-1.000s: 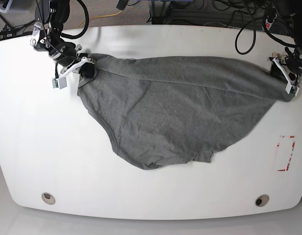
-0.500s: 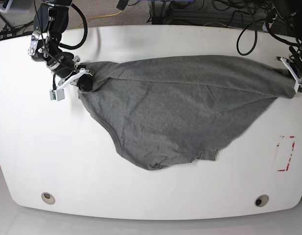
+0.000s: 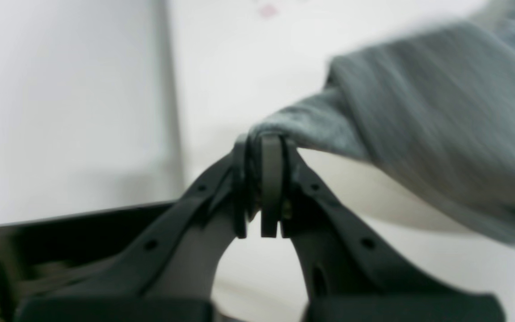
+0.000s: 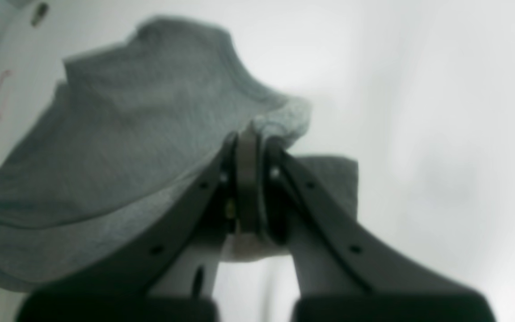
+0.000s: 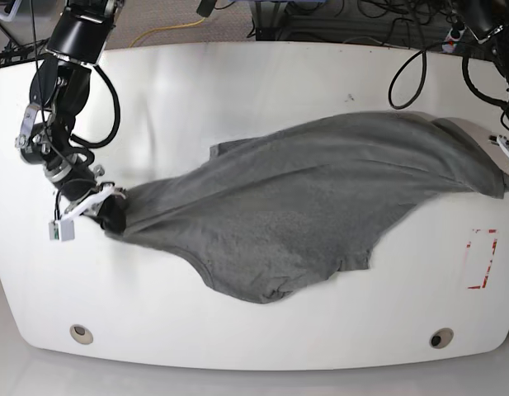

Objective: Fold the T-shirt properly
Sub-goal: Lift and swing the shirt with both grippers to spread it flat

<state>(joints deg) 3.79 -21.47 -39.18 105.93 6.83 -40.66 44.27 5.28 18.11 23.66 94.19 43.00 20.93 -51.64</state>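
I see the soft grey cotton T-shirt (image 5: 320,190) stretched across the white table (image 5: 238,82), lying wrinkly from side to side. My right gripper (image 4: 251,134) is pinched tight on one end of the shirt. My left gripper (image 3: 264,143) is pinched tight on the other end, near the table edge.

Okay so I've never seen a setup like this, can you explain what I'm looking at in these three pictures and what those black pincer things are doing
It is a two-armed robot at a white table. One picture looks down from overhead; the other two come from cameras on each wrist, looking along the black pincers. A grey T-shirt lies stretched across the table. The right hand is shut on one end of it, and the left hand is shut on the other end, near the table's edge. A red-outlined rectangle is marked on the table.
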